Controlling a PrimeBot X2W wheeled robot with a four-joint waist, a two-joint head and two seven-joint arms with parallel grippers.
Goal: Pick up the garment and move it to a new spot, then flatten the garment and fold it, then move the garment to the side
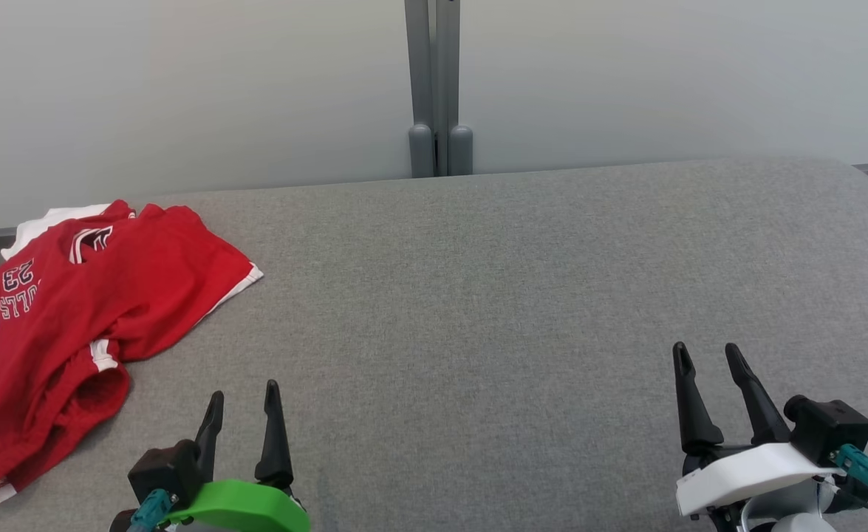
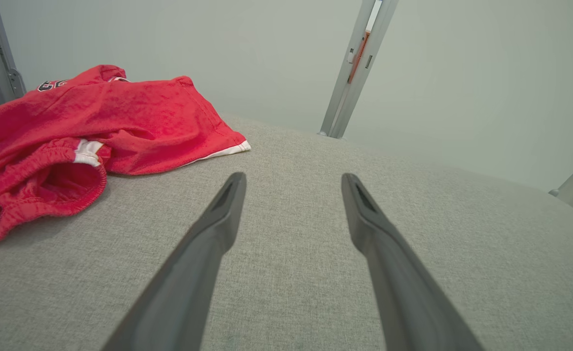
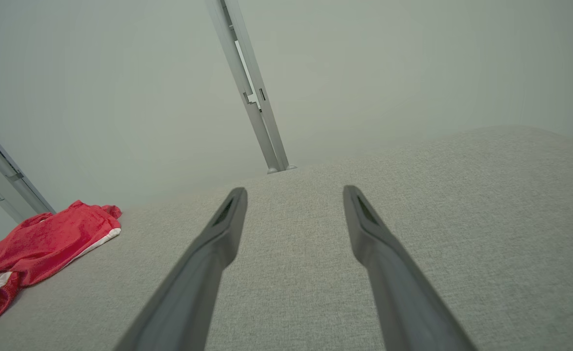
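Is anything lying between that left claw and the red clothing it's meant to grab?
Nothing visible does. Just bare grey table lies between the open left gripper and the crumpled red garment, which sits ahead to its left.

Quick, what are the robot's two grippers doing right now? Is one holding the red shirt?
Left gripper: open, holding nothing.
Right gripper: open, holding nothing.
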